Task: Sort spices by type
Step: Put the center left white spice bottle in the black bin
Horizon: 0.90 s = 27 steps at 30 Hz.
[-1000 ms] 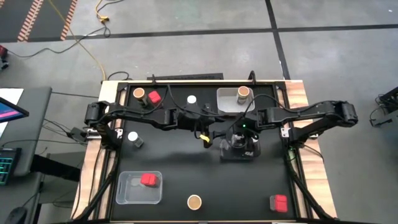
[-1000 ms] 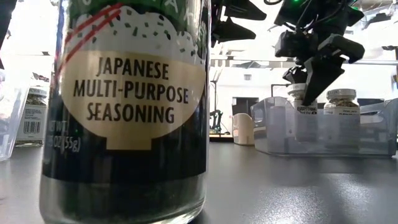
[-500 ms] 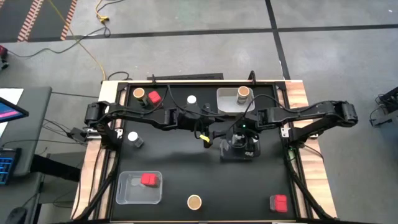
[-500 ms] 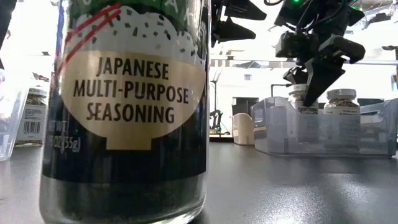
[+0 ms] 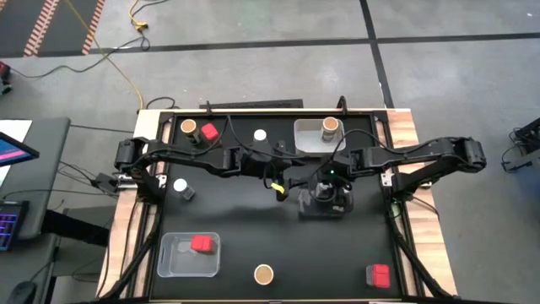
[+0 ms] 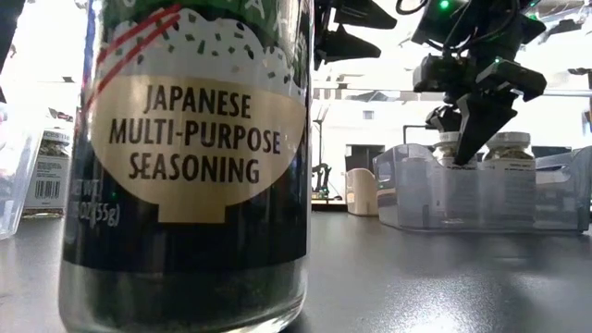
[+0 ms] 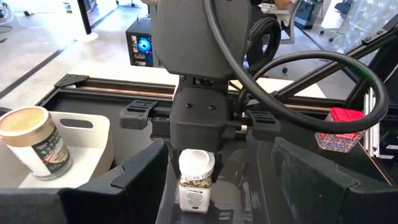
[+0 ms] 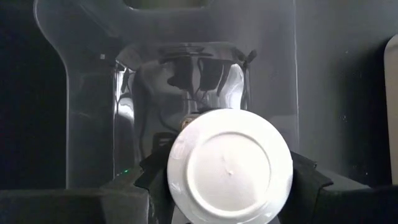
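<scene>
My right gripper [image 5: 325, 192] hangs over a clear tray [image 6: 416, 190] at the table's middle, shut on a white-lidded jar [image 7: 196, 186]. Another jar [image 6: 507, 153] stands in that tray. My left gripper [image 5: 283, 184] hovers open just left of it, holding nothing. A cork-topped jar [image 5: 330, 126] stands in a white tray [image 5: 305, 139] at the far edge. A red box [image 5: 201, 244] lies in a clear tray [image 5: 173, 263] at the near left. Loose on the table are two cork-topped jars [image 5: 189, 127] [image 5: 264, 273], two red boxes [image 5: 208, 133] [image 5: 377, 274] and two white-lidded jars [image 5: 260, 134] [image 5: 181, 187]. My right gripper pinches the jar between its two fingers [image 8: 305, 180], just under the white lid [image 8: 230, 167]. The fingers come from above, pointing steeply down. The jar stays upright with its lower part inside the clear tray. Whether its bottom stands on the tray floor I cannot tell.
The near cork-topped jar [image 6: 185, 166] fills the left of the low view and hides what lies behind it. Black rails [image 5: 253, 111] frame the table. Bare tabletop lies between the two clear trays [image 5: 253, 219].
</scene>
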Each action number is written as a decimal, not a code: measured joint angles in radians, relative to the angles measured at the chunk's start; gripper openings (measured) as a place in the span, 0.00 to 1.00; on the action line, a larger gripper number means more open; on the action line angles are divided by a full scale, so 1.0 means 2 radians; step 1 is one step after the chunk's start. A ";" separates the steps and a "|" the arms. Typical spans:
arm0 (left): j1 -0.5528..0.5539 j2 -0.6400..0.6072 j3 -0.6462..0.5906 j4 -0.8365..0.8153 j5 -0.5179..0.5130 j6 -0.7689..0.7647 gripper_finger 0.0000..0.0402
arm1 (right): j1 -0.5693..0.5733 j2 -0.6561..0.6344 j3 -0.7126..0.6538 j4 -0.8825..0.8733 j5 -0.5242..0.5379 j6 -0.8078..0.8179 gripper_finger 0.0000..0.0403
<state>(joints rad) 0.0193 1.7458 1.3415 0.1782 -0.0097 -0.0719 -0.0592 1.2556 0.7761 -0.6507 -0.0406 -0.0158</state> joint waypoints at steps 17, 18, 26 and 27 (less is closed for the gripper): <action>0.000 0.000 0.000 0.000 0.000 0.000 0.68 | 0.000 0.001 0.001 -0.008 -0.001 0.006 0.59; 0.000 0.000 0.000 0.000 0.000 0.000 0.68 | 0.000 0.001 0.001 -0.008 -0.001 0.006 0.59; 0.000 0.000 0.000 0.000 0.000 0.000 0.68 | 0.000 0.001 0.001 -0.009 -0.001 -0.009 0.59; 0.000 0.000 0.000 -0.001 0.000 0.000 0.68 | 0.000 0.001 0.001 -0.009 -0.002 -0.010 0.59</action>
<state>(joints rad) 0.0193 1.7458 1.3415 0.1770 -0.0099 -0.0715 -0.0597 1.2583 0.7788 -0.6689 -0.0437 -0.0349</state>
